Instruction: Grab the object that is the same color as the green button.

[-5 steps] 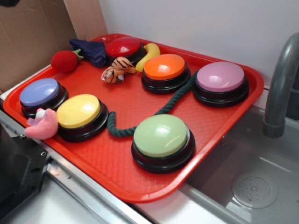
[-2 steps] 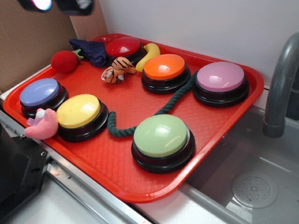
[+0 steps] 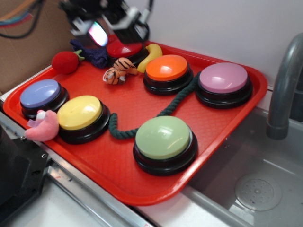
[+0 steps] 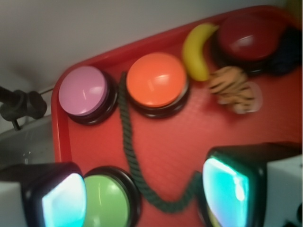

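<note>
The green button (image 3: 164, 137) sits near the front edge of the red tray (image 3: 118, 175). The dark green rope (image 3: 163, 112) winds from beside it back between the orange button (image 3: 166, 67) and pink button (image 3: 223, 77). The gripper (image 3: 105, 29) hovers over the far left corner, jaws wide, empty.

The red tray (image 3: 222, 123) looks like hard plastic with a fine pebbled texture. The green button (image 3: 163, 137) has a smooth, softly shiny plastic dome on a glossy black base. The dark green rope (image 3: 173, 108) is twisted fibre, matt and rough. The tiger toy (image 3: 118, 70) and the pink toy (image 3: 43, 126) are fuzzy plush. The grey faucet (image 3: 284, 90) looks smooth and matt.
</note>
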`<state>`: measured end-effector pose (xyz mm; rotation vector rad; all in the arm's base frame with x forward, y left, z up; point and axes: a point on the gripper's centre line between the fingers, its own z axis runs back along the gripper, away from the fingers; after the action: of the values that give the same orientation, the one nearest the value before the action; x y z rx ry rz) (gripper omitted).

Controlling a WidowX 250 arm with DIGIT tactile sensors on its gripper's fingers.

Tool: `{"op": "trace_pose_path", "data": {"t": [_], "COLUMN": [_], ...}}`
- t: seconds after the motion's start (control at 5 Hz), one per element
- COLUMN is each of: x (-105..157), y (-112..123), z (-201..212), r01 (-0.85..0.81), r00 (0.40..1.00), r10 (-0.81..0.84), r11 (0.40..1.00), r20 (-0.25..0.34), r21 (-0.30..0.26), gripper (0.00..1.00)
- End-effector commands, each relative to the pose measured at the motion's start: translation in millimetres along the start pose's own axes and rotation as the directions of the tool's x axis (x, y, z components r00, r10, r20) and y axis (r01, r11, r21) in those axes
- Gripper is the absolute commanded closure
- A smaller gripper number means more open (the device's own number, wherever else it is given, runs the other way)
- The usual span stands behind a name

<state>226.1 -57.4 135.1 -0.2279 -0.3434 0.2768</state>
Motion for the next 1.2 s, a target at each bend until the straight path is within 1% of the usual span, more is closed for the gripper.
{"op": "trace_pose_path", "data": {"t": [0.0, 0.2, 0.4, 0.6, 0.8, 1.0], "x": [19.0, 12.1, 4.8, 2.0, 1.1, 2.1], "y": [-16.0, -27.4, -33.1, -31.9, -31.8, -30.4], "z": [-53.8, -83.4, -101.7, -115.7, -122.9, -121.0], "r01": [-0.039, -0.072, -0.059, -0.064, -0.071, -0.058], "r00": [0.998, 0.991, 0.984, 0.984, 0.974, 0.975], "r10": [0.039, 0.078, 0.08, 0.087, 0.112, 0.097], "r11": [0.999, 0.996, 0.989, 0.988, 0.977, 0.98], "r20": [-0.057, -0.113, -0.159, -0.158, -0.199, -0.199], "r21": [0.0, 0.052, 0.135, 0.144, 0.202, 0.193], "gripper": [0.0, 0.0, 0.0, 0.0, 0.0, 1.0]}}
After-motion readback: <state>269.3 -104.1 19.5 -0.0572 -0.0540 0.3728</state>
